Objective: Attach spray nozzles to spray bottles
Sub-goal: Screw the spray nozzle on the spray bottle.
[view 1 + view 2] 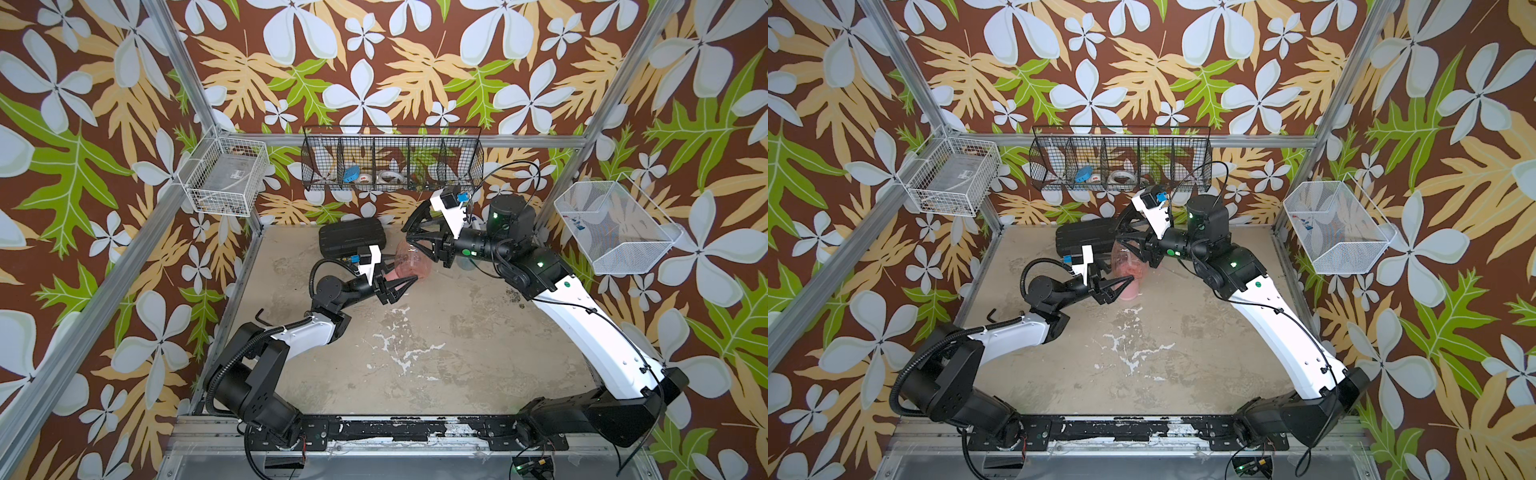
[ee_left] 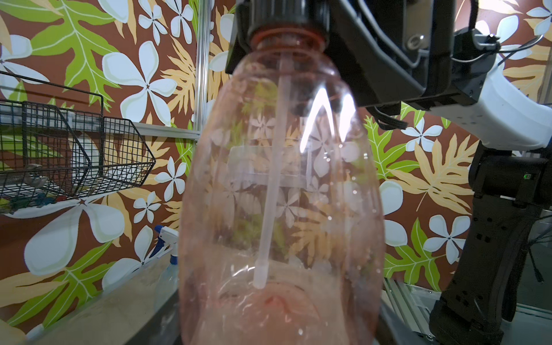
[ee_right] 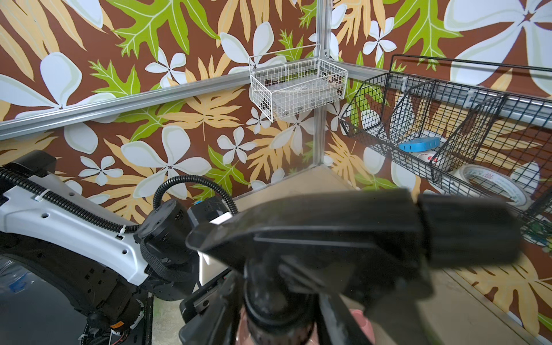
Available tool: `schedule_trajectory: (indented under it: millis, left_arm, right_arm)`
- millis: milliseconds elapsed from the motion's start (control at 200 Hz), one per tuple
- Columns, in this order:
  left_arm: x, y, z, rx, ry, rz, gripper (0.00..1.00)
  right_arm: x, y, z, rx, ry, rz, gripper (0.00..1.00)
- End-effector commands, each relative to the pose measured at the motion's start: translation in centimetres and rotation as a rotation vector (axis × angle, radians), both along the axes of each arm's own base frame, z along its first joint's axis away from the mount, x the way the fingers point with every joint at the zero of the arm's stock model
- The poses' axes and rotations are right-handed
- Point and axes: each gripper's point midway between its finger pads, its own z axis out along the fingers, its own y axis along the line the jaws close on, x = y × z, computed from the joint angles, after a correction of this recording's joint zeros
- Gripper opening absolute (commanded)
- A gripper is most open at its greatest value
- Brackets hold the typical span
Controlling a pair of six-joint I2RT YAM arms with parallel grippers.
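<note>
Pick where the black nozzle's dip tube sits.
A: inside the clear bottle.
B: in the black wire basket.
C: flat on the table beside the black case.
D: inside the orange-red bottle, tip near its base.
D: in the left wrist view the dip tube runs from the black nozzle at the neck down through the orange-red bottle, ending just above its base.
</note>
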Motion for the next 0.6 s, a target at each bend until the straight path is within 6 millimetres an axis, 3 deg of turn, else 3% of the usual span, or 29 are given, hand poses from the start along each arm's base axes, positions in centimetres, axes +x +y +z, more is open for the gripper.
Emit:
schedule_trajectory:
  millis: [0,330,595]
  left_arm:
    - [0.7,0.5,0.6,-0.018,-0.01,0.052,0.42]
    - [2.1,1.2,1.5,-0.044,0.001,0.141,0.41]
    - [4.3,2.4,2.1,-0.078,0.016,0.336,0.4]
  right_arm:
    - [0.1,0.2,0.3,0.018,0.002,0.0,0.37]
    - [0.9,0.4,-0.6,0.013,0.029,-0.025,0.2]
    - [4.6,0.0,-2.6,-0.008,0.084,-0.27,0.04]
